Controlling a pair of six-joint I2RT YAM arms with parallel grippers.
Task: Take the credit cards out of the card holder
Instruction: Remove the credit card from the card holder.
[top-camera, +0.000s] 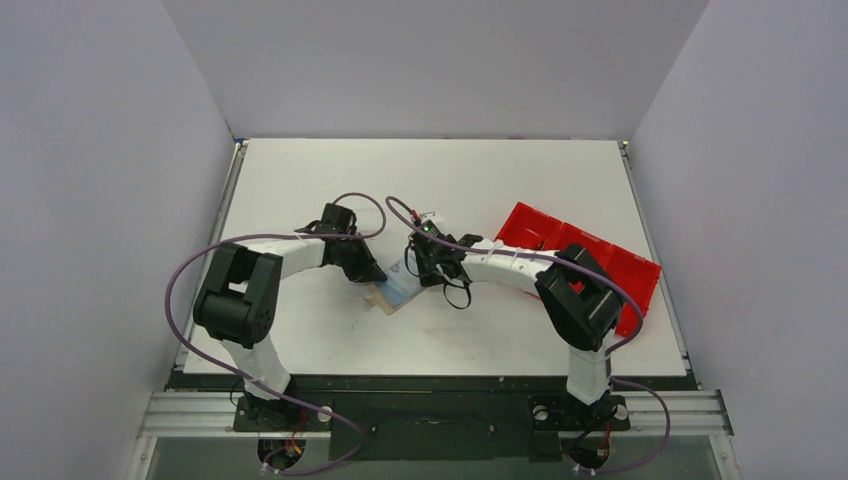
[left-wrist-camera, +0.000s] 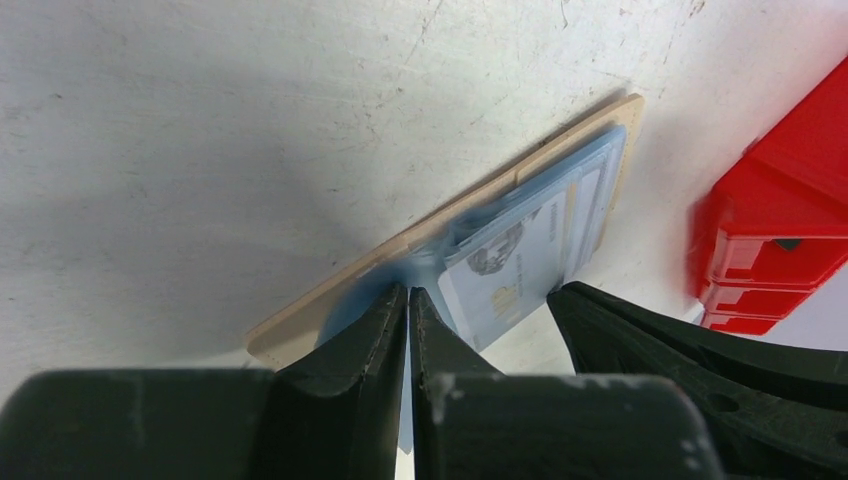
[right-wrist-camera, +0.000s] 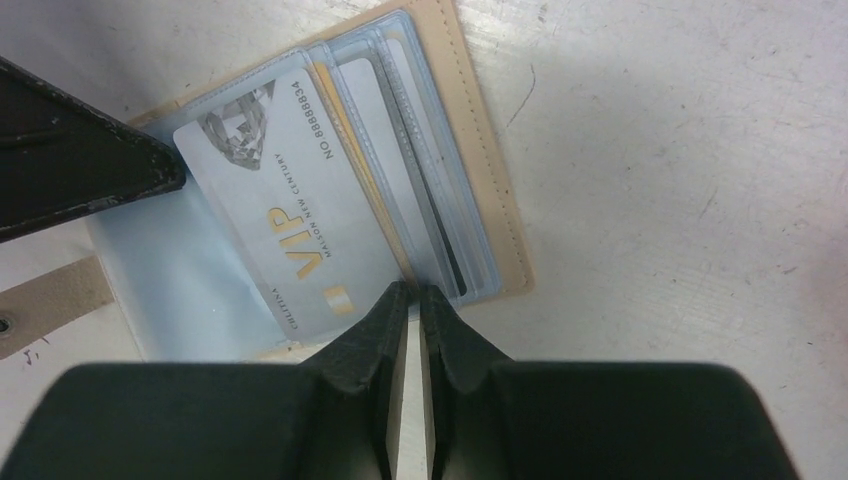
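Note:
The tan card holder (top-camera: 385, 300) lies open on the white table between both arms. Its pale blue sleeves hold the credit cards (right-wrist-camera: 290, 210), the top one grey with gold "VIP" lettering. More card edges show in the sleeves (right-wrist-camera: 420, 180) to its right. My left gripper (left-wrist-camera: 408, 292) is shut on the holder's blue inner flap at the fold, the tan cover (left-wrist-camera: 330, 310) lying flat beneath. My right gripper (right-wrist-camera: 413, 290) is pinched on the lower edge of a credit card beside the VIP card. The left fingers (right-wrist-camera: 70, 160) show at the upper left of the right wrist view.
A red compartment tray (top-camera: 620, 265) stands to the right of the holder, behind the right arm, and shows at the edge of the left wrist view (left-wrist-camera: 770, 240). The holder's tan strap (right-wrist-camera: 50, 300) sticks out to the left. Grey walls enclose the table.

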